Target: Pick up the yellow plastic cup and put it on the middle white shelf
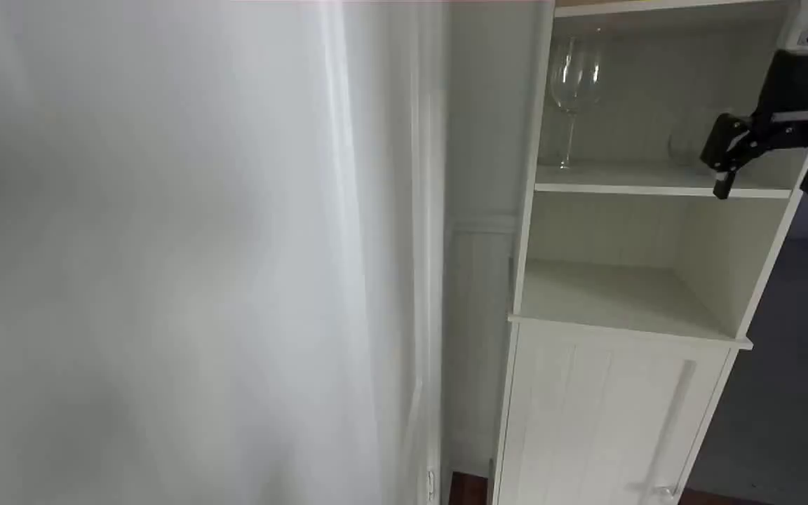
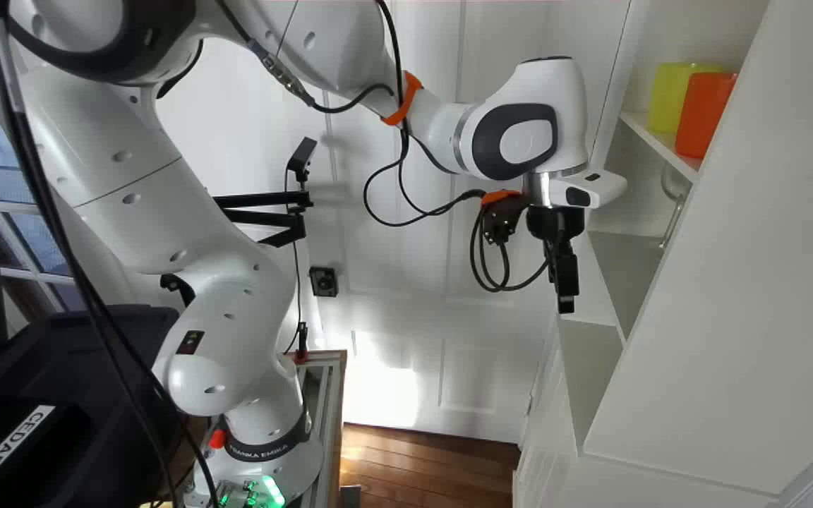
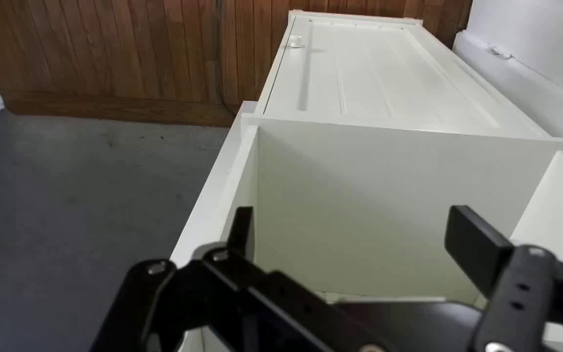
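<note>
The yellow plastic cup stands on the cabinet's upper shelf, beside an orange cup; it is out of view in the wrist view. The middle white shelf is the thin board one level below; it also shows in an exterior view. My gripper points down in front of the cabinet, lower than the yellow cup and apart from it. In an exterior view the gripper overlaps the right end of the middle shelf. In the wrist view the fingers are wide apart with nothing between them.
An orange cup stands close against the yellow cup. A stemmed wine glass and a clear tumbler stand on the middle shelf. The cabinet's side panel and the thick ledge below bound the space.
</note>
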Action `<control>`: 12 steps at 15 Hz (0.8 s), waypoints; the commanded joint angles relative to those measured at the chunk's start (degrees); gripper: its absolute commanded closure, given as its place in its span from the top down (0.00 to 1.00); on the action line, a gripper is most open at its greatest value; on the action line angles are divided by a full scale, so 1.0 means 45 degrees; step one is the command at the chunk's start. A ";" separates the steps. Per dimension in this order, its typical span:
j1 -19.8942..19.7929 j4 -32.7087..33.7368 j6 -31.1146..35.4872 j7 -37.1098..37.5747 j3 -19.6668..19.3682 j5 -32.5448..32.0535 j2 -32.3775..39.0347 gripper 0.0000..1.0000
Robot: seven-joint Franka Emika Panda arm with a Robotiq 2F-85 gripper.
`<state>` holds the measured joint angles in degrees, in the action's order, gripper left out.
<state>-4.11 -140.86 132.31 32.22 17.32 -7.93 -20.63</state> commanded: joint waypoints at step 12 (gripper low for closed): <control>0.1704 0.0032 0.2525 -0.2424 -0.0874 0.0709 -0.1471 1.00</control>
<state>0.09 -140.39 141.71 26.30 15.63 -7.70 -23.53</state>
